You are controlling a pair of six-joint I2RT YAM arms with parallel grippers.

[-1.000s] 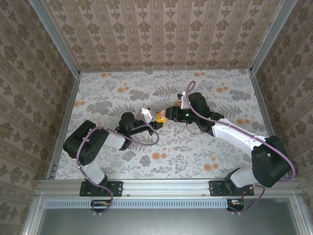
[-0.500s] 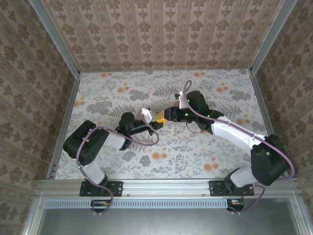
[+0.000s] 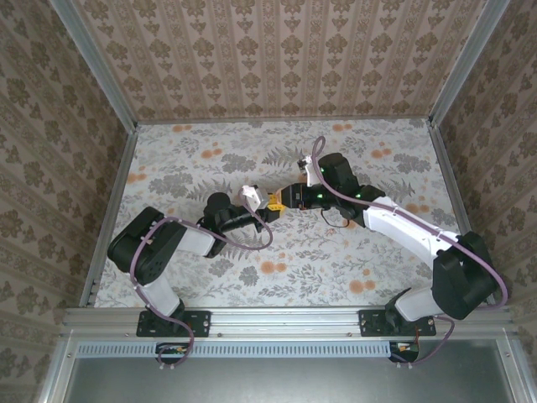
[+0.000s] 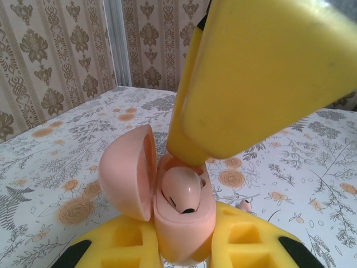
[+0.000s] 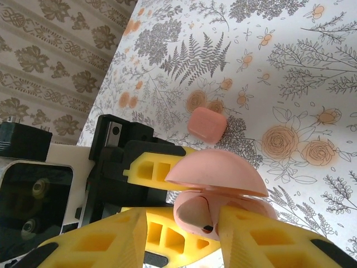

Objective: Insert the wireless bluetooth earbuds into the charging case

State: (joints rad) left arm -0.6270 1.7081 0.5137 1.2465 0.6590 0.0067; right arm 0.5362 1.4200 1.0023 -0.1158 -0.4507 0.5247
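My left gripper [image 4: 184, 243] [image 3: 267, 202] is shut on the pink charging case [image 4: 181, 220], held upright with its lid [image 4: 125, 173] swung open to the left. One pale pink earbud [image 4: 181, 192] [image 5: 195, 215] sits in the case's well. A second earbud [image 4: 244, 205] lies on the table just behind the left fingers. My right gripper [image 5: 184, 223] [image 3: 285, 198] hovers right over the case, open. Its yellow fingers [image 5: 111, 237] straddle the seated earbud, with a gap on the left side. One right finger [image 4: 262, 72] looms above the case in the left wrist view.
A salmon rounded-rectangle block [image 5: 206, 124] lies on the floral tabletop [image 3: 210, 159] beyond the case. Patterned walls and a metal frame [image 3: 117, 210] enclose the table. The two arms meet near the middle, cables looping beside them.
The right gripper's jaws have spread apart over the case and its wrist has shifted slightly. The left arm and the case stay put.
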